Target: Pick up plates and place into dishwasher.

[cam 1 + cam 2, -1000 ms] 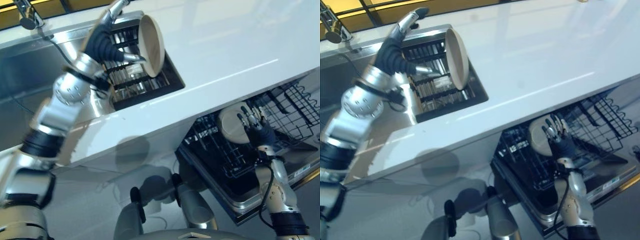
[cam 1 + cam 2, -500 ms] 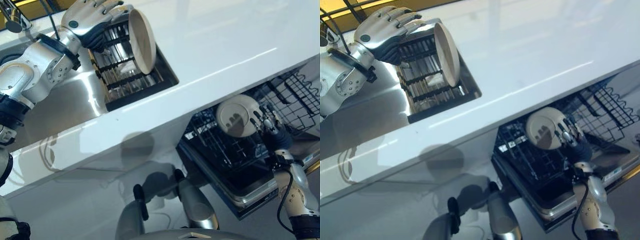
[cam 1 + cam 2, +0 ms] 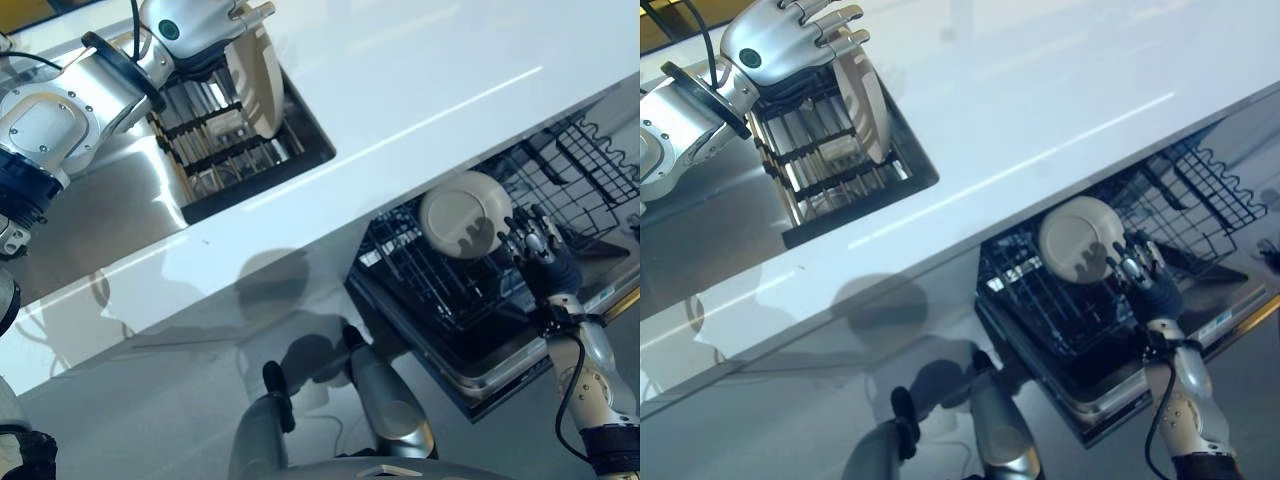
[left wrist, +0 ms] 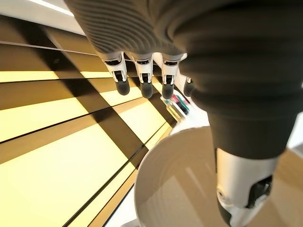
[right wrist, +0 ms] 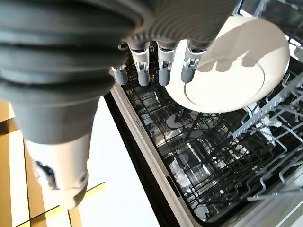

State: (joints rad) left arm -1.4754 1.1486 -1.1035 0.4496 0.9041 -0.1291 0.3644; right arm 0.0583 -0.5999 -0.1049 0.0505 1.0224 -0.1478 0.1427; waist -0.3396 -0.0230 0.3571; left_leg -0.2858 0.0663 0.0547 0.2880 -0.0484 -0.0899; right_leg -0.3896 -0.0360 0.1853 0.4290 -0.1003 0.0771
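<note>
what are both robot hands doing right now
Left robot hand: open, at the plate in the sink rack.
Right robot hand: open, beside the plate in the dishwasher.

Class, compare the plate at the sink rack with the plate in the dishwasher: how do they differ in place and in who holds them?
The sink plate stands on edge over the rack, not gripped by the open left hand at it. The dishwasher plate leans in the lower basket; the right hand is open beside it, apart. Both are round and pale.
</note>
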